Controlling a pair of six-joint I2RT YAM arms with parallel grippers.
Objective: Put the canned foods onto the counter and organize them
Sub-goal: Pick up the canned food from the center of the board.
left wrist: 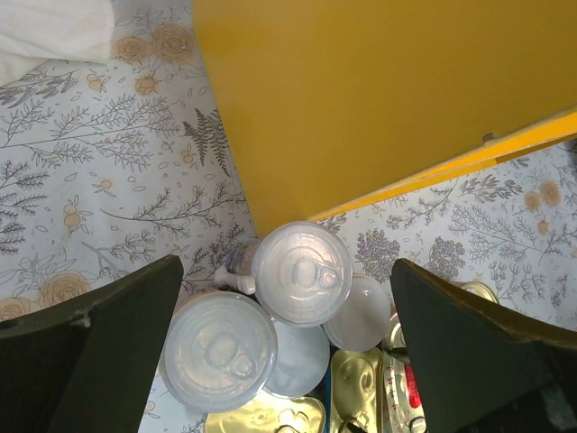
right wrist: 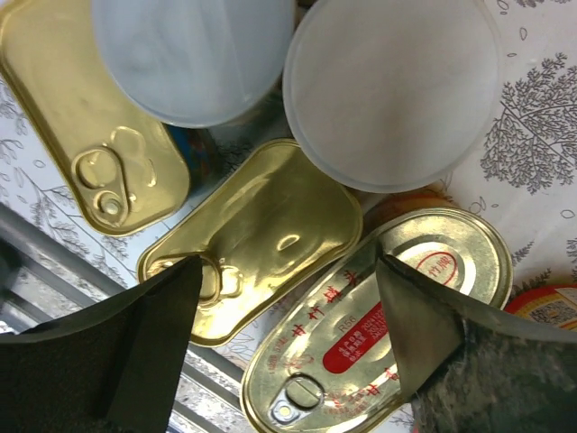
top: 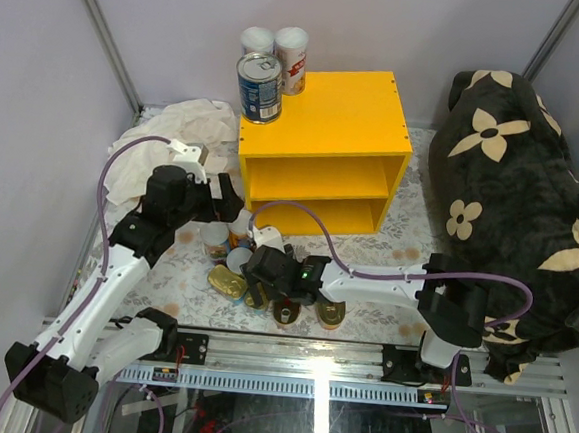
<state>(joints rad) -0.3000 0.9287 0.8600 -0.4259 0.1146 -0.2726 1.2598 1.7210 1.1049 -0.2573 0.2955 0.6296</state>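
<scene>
The yellow counter (top: 337, 120) carries a blue-labelled steel can (top: 259, 87) and two tall white-lidded cans (top: 291, 56) at its back left corner. The other tins lie clustered on the floral floor (top: 227, 272) in front of it. My left gripper (top: 225, 206) (left wrist: 288, 343) is open above two white-lidded cans (left wrist: 302, 272) (left wrist: 219, 350), next to the counter's side (left wrist: 361, 99). My right gripper (top: 255, 269) (right wrist: 288, 334) is open over a gold rectangular tin (right wrist: 261, 225) and a gold oval tin with red print (right wrist: 388, 307). Two white lids (right wrist: 392, 90) show beyond them.
A white cloth (top: 176, 127) lies left of the counter. A dark blanket with cream flowers (top: 512, 194) fills the right side. A metal rail (top: 328, 360) runs along the near edge. More gold tins (top: 332, 315) lie near the rail. Another gold rectangular tin (right wrist: 86, 126) lies at left.
</scene>
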